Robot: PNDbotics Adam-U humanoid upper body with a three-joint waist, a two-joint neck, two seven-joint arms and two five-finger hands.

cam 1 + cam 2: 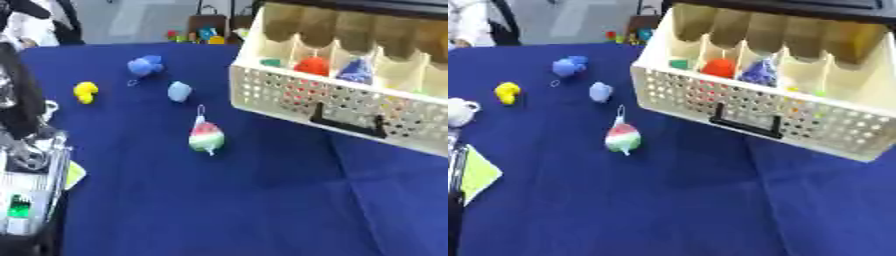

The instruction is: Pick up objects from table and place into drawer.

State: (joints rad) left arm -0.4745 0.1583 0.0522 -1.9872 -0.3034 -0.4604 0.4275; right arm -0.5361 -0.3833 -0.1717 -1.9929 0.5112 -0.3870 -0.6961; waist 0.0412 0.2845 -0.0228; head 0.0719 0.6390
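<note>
- Left hand [33, 150] at the left edge, black and silver, low by the table's side; cannot tell if open or closed.
- Table [219, 210] under a dark blue cloth.
- Well off to the right of the left hand: a red, white and green toy [206, 137], coloured like a slice of watermelon, lying on the cloth with a thin loop of string at its top. Not touching the hand.
- Up from the hand: a yellow toy [86, 92], small and round, alone on the cloth.
- To the right of the yellow toy: a light blue toy [179, 91], apart from it.
- Beyond those two, farthest from the hand: a darker blue toy [145, 65] with a little ring beside it.
- Well across from the hand, on the right: a cream drawer [737, 100], pulled open, its front full of small holes, with a black handle [745, 125] on that front.
- Inside the drawer, split by walls into narrow slots: a small green thing [271, 62], then a red thing [311, 65], then a blue and purple thing [356, 71], each in its own slot.
- Close by the hand: a white cup-like thing [458, 112] and, lower down, a yellow-green sheet [479, 175] lying flat.
</note>
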